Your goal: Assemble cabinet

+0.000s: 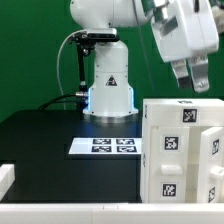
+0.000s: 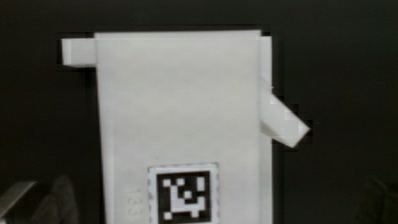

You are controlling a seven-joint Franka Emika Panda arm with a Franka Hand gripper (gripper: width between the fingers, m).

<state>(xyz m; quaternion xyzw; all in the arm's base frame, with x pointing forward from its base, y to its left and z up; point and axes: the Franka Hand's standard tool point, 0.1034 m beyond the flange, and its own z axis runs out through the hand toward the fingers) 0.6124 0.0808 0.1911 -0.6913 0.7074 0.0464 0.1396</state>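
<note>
The tool (image 1: 187,77) hovers above the cabinet (image 1: 182,150), its grip open; the cabinet is cropped by the frame, the counter (image 1: 50,140) mostly dark

The cabinet (image 1: 183,155) is showing matte white, with small black-and-white square tags on its faces. The table (image 1: 45,135) is looking black against a green backdrop (image 1: 30,50). The marker board (image 1: 110,146) is showing white with black square patterns.

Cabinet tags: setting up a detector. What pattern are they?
Square black-and-white marker patterns on the matte white cabinet, clearest in the wrist view.
</note>
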